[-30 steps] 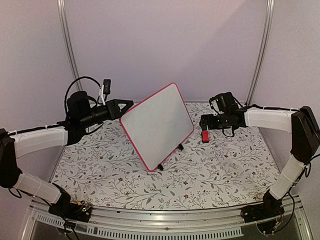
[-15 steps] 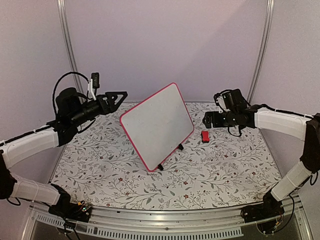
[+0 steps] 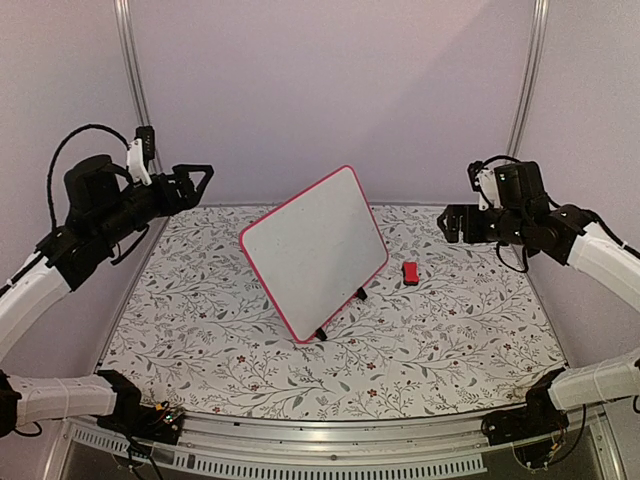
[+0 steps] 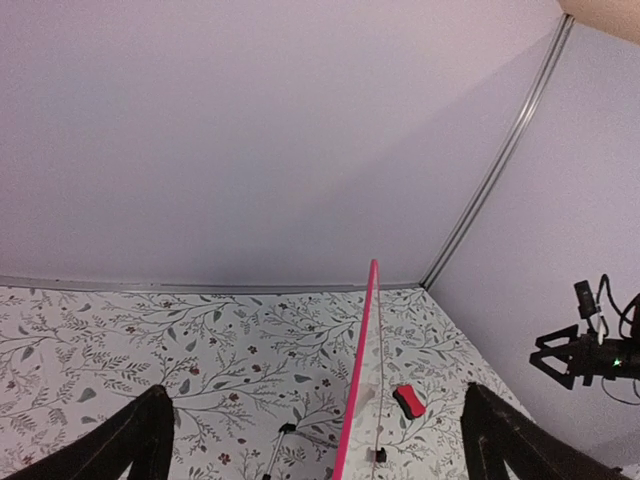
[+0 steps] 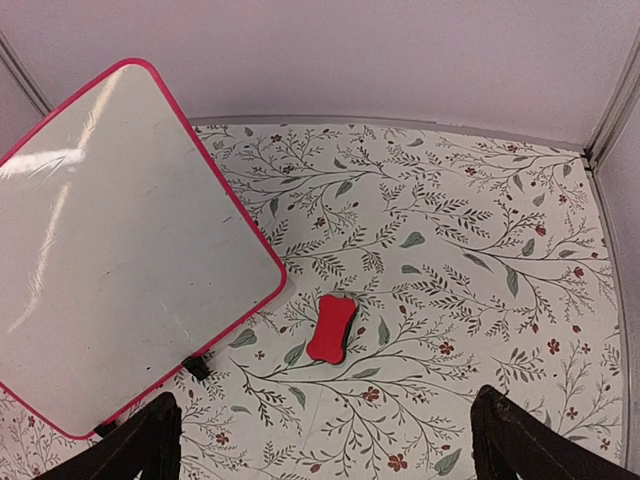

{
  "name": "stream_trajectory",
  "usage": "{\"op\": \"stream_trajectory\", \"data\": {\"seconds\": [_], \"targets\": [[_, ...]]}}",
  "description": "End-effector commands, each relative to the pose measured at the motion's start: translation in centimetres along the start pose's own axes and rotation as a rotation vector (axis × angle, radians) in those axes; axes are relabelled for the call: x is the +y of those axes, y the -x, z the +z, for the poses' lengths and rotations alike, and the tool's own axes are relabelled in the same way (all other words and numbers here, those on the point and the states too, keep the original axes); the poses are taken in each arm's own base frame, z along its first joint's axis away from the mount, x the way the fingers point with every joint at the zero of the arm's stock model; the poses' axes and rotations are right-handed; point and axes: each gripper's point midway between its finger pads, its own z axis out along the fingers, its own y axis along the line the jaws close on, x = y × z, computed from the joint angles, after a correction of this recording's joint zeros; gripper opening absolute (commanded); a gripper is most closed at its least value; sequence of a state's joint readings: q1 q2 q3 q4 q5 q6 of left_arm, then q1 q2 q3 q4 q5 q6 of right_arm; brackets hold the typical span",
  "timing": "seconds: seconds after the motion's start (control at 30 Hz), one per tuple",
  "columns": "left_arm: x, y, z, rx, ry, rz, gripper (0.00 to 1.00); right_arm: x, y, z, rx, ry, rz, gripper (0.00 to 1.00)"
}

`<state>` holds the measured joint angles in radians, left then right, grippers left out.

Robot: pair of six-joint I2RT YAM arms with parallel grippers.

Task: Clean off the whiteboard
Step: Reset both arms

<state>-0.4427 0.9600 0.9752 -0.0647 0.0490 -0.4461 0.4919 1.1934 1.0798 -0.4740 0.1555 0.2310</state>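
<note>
Both spread: left hand [image 3: 203, 177], right hand [image 3: 451, 222], well apart from whiteboard [image 3: 315, 250] edges.

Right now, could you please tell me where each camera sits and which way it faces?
Top: above and behind the bases, looking down on the board and eraser; left arm and right arm show.
Left wrist: raised at left, facing right; board seen edge-on; own fingers at the bottom.
Right wrist: raised at right, looking down at the board's face; own fingers show.
All three share board and eraser.

whiteboard [image 3: 314, 250] upright mid table [image 3: 200, 320], eraser [image 3: 410, 273] near its rt; sides passable
</note>
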Motion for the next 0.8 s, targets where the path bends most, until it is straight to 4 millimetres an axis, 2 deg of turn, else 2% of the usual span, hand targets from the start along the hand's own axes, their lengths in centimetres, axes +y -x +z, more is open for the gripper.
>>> {"op": "stream_trajectory", "data": {"seconds": [0.0, 0.17, 0.4, 0.77], "targets": [[4.8, -3.9, -2.2, 0.146, 0.227, 0.134, 1.00, -1.8, 1.2, -4.1, -0.084, -0.070, -0.011, 0.99], [5.6, -5.3, -3.8, 0.155, 0.241, 0.199, 1.00, -4.0, 1.9, -7.5, -0.199, -0.152, 0.007, 0.99], [6.6, -7.9, -3.8, 0.190, 0.239, 0.220, 1.00, -5.6, 2.4, -10.5, -0.307, -0.195, 0.036, 0.99], [6.4, -7.5, -4.1, 0.173, 0.227, 0.219, 1.00, -6.2, 2.6, -11.7, -0.353, -0.211, 0.067, 0.99]]}}
